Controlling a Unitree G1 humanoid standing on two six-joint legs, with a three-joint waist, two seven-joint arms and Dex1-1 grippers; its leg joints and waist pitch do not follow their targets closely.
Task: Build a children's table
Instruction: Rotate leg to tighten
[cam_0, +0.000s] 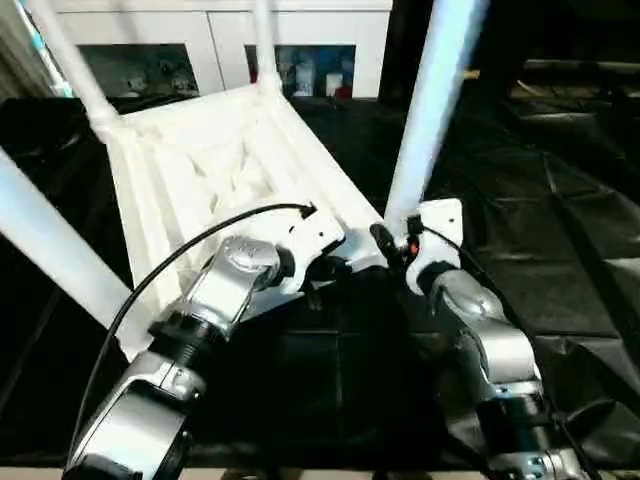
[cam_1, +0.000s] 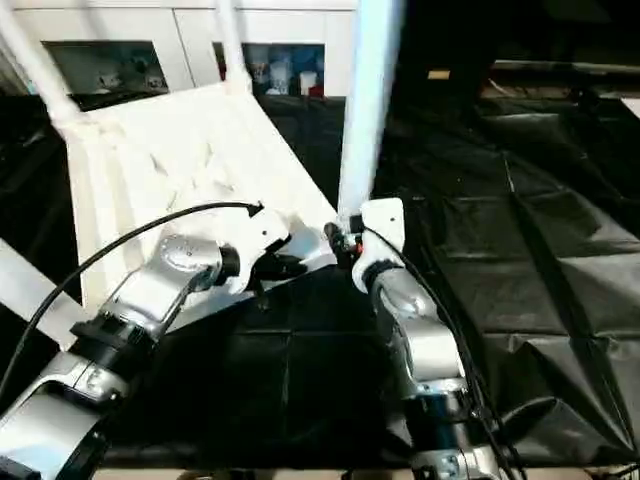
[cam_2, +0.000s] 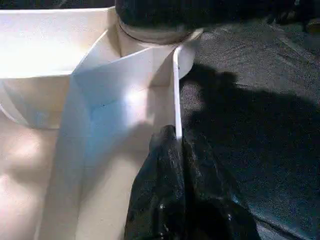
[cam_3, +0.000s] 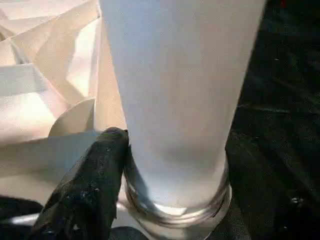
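Note:
The white table top (cam_0: 220, 170) lies upside down and tilted on the black sheet, ribbed underside facing me. Four white legs stand in its corner sockets: far left (cam_0: 70, 60), far right (cam_0: 263, 40), near left (cam_0: 50, 250) and near right (cam_0: 430, 100). My left gripper (cam_0: 320, 268) is shut on the thin side rim (cam_2: 176, 100) just beside the near-right socket (cam_2: 155, 35), its black fingers (cam_2: 170, 190) pinching the wall. My right gripper (cam_0: 392, 245) grips the base of the near-right leg (cam_3: 180, 90), where one black finger (cam_3: 90, 190) presses against the tube above the socket ring; the other finger is hidden.
A crinkled black sheet (cam_0: 560, 240) covers the work surface all around. White cabinets with glass doors (cam_0: 300, 60) stand behind the table top. A black cable (cam_0: 200, 240) arcs over my left forearm.

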